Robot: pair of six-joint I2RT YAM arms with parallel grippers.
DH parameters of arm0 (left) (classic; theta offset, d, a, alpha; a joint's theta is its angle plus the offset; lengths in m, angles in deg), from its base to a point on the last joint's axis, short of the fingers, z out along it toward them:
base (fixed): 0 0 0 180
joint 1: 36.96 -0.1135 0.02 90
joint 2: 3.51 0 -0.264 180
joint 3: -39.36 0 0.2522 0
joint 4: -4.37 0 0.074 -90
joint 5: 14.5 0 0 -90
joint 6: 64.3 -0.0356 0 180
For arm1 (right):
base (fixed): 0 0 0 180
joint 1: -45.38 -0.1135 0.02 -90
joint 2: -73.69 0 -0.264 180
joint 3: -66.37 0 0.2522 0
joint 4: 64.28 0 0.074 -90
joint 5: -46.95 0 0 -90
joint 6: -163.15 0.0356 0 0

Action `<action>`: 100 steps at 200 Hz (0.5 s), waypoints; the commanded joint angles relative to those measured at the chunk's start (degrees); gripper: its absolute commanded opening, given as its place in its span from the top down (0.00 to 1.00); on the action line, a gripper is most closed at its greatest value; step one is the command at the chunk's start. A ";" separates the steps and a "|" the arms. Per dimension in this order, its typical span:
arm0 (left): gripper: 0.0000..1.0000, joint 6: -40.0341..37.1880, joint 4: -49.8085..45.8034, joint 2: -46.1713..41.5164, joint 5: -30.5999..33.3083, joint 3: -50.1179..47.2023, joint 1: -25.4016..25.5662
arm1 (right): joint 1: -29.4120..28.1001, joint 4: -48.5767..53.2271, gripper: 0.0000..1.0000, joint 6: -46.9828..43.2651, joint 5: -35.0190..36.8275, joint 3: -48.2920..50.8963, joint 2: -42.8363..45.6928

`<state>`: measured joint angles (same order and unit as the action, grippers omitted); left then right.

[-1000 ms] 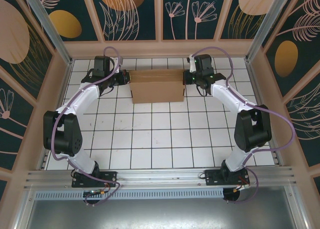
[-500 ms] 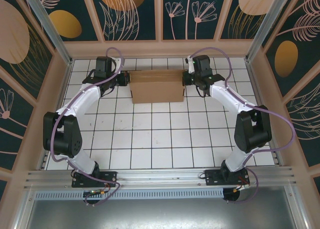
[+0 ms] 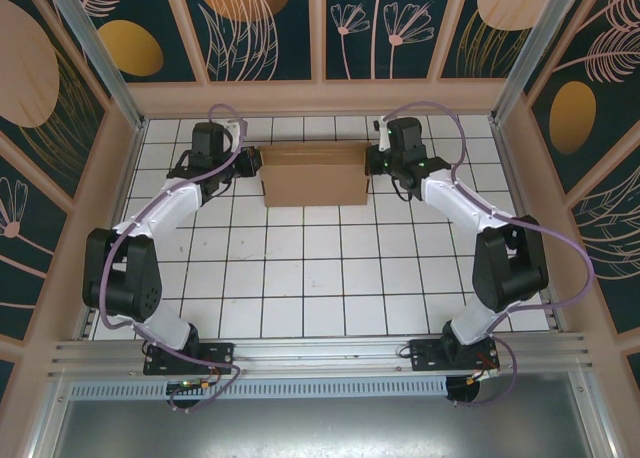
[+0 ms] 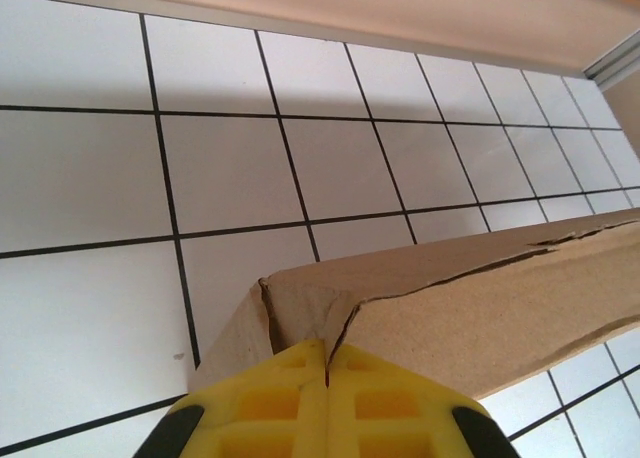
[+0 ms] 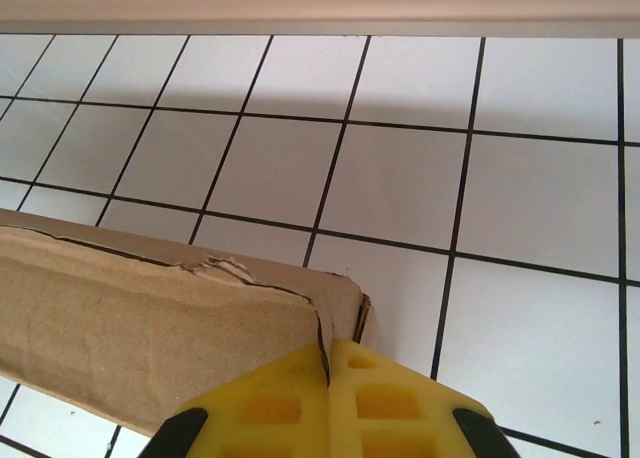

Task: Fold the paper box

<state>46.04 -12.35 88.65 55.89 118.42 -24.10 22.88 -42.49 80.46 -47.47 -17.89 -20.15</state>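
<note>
On the tabletop (image 3: 300,278) the paper box (image 3: 313,173) sits with the far wall (image 3: 320,98) just behind it — left fingers (image 4: 280,403) and right fingers (image 5: 385,403), pressed closed on the cardboard, hold its two ends — best squeeze inward evenly so corners come out square.

White left arm (image 3: 160,206) and right arm (image 3: 457,203), black joints (image 3: 125,273), lilac cables (image 3: 428,103), yellow grid-patterned fingers (image 4: 262,406).

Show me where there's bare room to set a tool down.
Free: the tiled table middle, bordered by the box, the left arm, the right arm and the near rail. A tile strip lies between box and back wall. Crowded: the box ends, with the left claw and right claw shut on them.
</note>
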 commanded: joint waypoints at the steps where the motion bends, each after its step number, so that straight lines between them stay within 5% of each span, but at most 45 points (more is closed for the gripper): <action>1: 1.00 5.47 -0.28 0.28 -7.29 -4.69 1.53 | -1.34 1.87 1.00 5.17 -4.91 3.68 0.75; 100: 1.00 5.65 2.86 0.63 -6.38 -12.15 1.51 | -1.50 -11.82 1.00 11.32 -3.92 17.54 4.27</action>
<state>51.94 -0.09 86.40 53.42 109.17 -24.12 22.86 -58.73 89.22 -48.00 -3.66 -14.47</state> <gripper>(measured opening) 0.059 0.047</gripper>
